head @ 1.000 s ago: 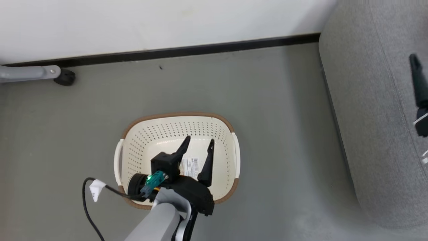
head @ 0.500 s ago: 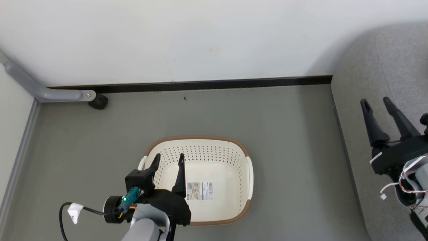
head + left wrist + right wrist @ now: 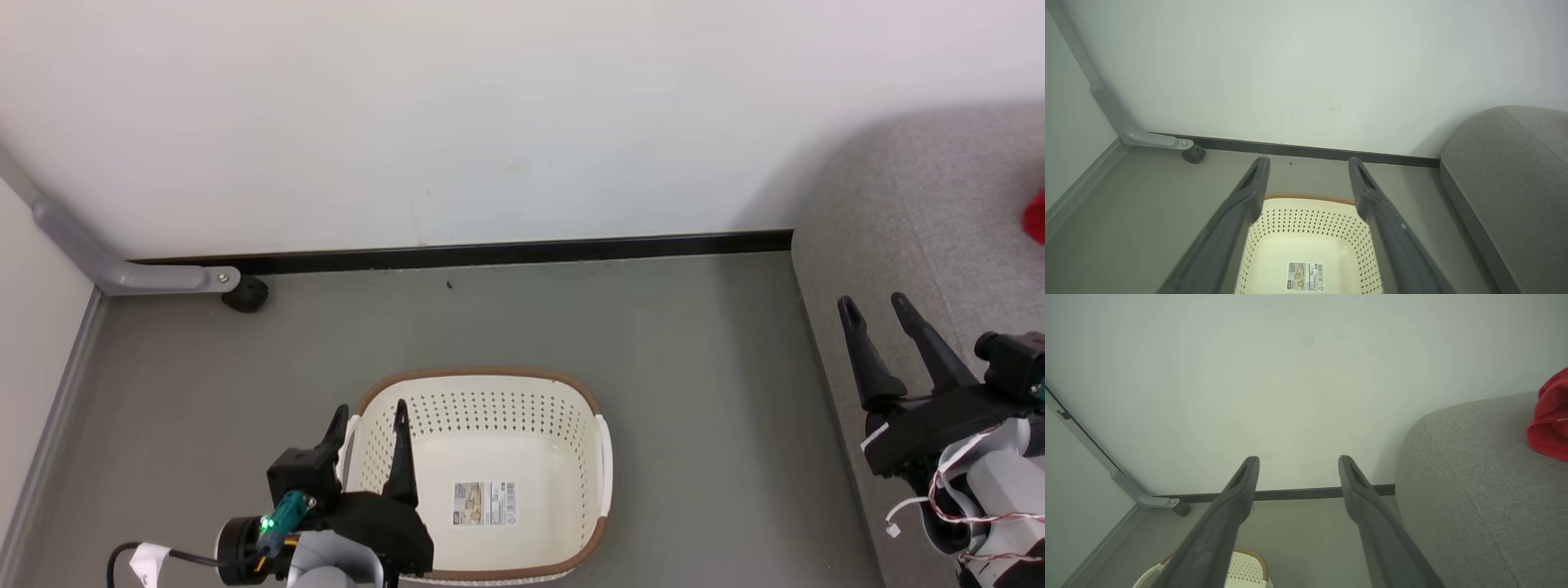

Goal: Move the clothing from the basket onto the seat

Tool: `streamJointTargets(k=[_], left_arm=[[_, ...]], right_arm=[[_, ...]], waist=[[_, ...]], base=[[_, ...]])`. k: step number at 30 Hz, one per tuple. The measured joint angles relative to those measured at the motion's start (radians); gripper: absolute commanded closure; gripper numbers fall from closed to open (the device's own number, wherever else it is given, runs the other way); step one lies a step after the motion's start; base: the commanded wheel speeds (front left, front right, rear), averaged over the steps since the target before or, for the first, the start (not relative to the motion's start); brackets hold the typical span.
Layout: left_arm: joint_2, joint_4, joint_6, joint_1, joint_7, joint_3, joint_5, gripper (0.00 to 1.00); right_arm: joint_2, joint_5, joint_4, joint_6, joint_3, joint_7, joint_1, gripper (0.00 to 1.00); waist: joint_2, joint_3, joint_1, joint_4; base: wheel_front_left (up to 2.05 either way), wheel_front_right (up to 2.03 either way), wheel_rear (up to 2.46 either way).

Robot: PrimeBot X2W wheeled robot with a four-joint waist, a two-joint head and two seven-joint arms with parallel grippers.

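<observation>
The left tool and the right tool both gape wide, empty.

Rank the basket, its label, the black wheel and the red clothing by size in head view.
1. basket
2. label
3. wheel and clothing look alike; the clothing is cut off at the edge.

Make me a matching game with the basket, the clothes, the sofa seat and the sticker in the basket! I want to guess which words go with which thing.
Things:
1. basket
2. clothing
3. seat
4. label

Descriptions:
A. red, lying on the seat
B. light grey and much bigger than the basket
C. stuck on the basket's bottom
D. cream-white with holes and a brown rim

Pairs: 1-D, 2-A, 3-B, 4-C
</observation>
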Motion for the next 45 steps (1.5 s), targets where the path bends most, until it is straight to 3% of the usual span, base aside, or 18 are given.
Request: streamJointTargets(k=[17, 45], left_arm=[[0.001, -0.072, 0.000, 0.131, 0.000, 0.073, 0.082, 0.00], [0.002, -0.167, 0.000, 0.182, 0.000, 0.123, 0.119, 0.00]], right_arm=[[0.042, -0.075, -0.033, -0.039, -0.052, 0.000, 0.103, 0.00], [0.079, -0.195, -0.057, -0.057, -0.060, 0.000, 0.155, 0.00]], waist=[[0.0000, -0.075, 0.0000, -0.029], [0.0002, -0.092, 0.0001, -0.029]], base=[[0.00, 0.00, 0.00], [0.00, 0.00, 0.00]])
